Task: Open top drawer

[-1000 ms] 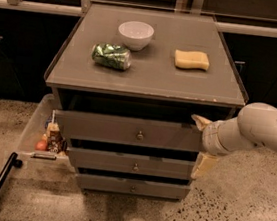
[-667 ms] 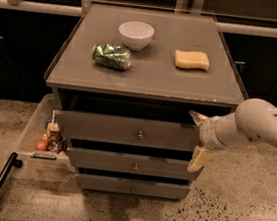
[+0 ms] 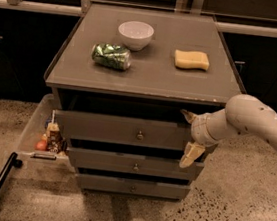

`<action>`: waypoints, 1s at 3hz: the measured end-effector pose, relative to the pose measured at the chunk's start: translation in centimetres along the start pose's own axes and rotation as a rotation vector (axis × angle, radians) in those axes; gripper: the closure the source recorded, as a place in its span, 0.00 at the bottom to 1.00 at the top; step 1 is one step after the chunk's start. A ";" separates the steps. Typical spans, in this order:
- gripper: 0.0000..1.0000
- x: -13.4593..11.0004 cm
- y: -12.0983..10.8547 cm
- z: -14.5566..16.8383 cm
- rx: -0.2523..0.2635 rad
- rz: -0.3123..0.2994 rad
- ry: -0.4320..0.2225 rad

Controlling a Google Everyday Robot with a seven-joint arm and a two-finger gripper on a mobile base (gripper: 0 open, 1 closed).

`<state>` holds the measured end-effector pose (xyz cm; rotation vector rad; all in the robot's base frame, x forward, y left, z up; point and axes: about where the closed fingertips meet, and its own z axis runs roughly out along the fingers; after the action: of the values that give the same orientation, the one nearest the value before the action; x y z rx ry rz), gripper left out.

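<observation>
End effector [image 3: 184,138] shifted left, beside top drawer [image 3: 106,127]

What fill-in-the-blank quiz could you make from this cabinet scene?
The cabinet top holds a green packet, a yellow sponge and a white ____. The cabinet has ____ grey drawers. The top drawer has one small round ____ on its front. The open gripper is at the top drawer's end, on the side of the ____, not the packet.
Missing words: bowl; three; knob; sponge.
</observation>
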<state>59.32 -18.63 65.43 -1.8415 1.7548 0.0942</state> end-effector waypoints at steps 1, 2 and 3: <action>0.00 -0.2 -0.9 2.2 -0.027 0.004 -0.031; 0.00 0.1 -1.4 2.7 -0.030 0.010 -0.032; 0.00 0.9 -1.2 3.0 -0.045 0.043 -0.041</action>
<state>61.56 -18.07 62.99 -1.8209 1.7774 0.1880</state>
